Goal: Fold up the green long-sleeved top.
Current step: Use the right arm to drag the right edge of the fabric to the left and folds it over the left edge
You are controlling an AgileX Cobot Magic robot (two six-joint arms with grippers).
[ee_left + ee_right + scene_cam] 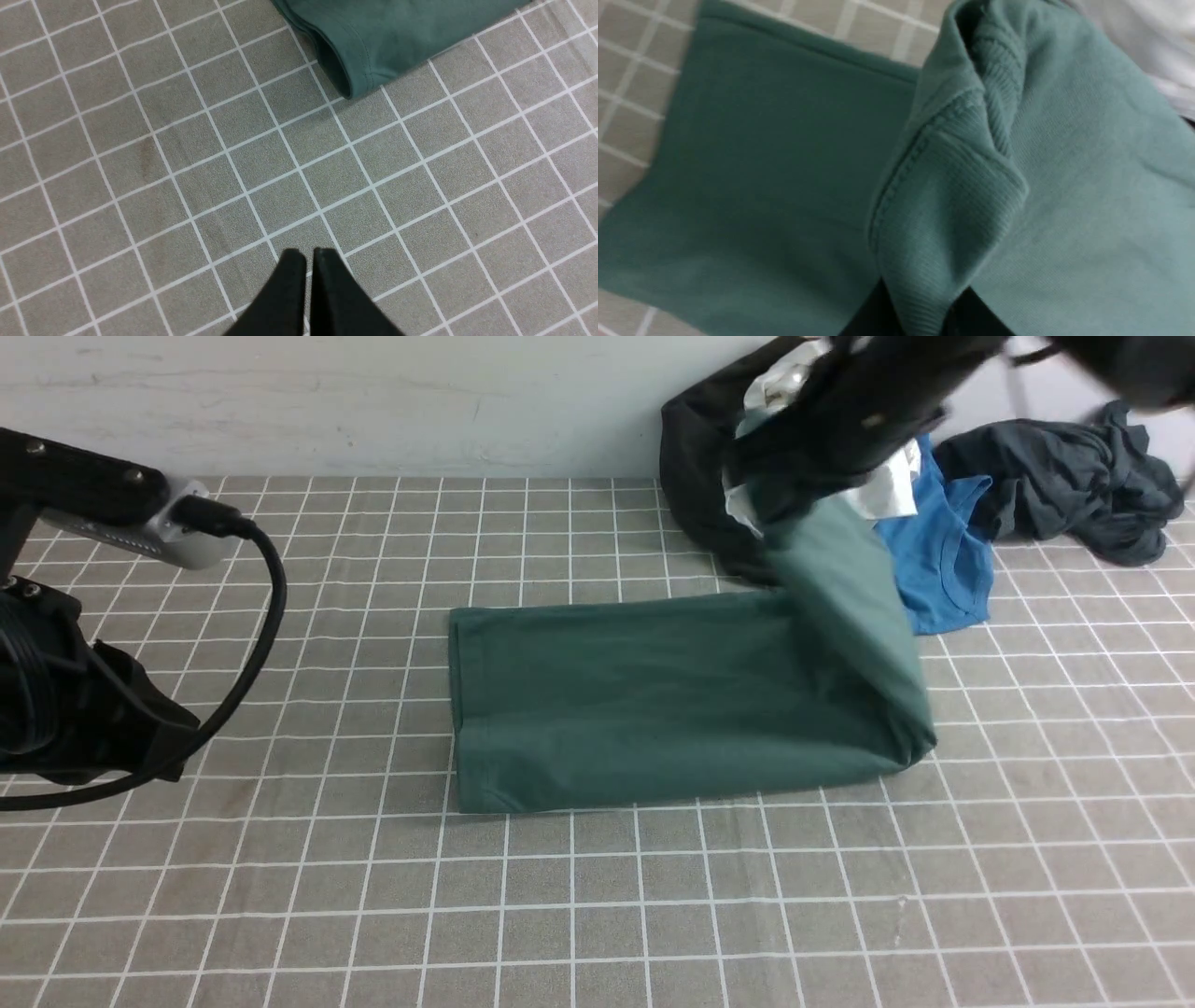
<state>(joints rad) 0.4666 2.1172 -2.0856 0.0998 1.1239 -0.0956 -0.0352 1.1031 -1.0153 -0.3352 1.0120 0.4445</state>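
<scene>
One fold left, I reckon: green long-sleeved top (672, 700) lies as a strip mid-table, its right end raised. Right jaws pinch the ribbed collar (971, 186); left jaws pressed together, empty, near the hem (355, 70). Next: carry collar over toward hem, lay flat.

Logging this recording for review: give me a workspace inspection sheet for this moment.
Surface: grey tablecloth with white grid lines, lying flat.
Job's things: dark green cotton long-sleeved top, folded into a long band, right end lifted.
Clutter: bright blue tank top, crumpled charcoal-grey garment, black garment, white cloth, all at the far right.
Grippers: left gripper shut, empty, above bare cloth; right gripper shut on the top's ribbed edge.
Cables: black cable looping from the left arm.
Surroundings: pale wall behind.
</scene>
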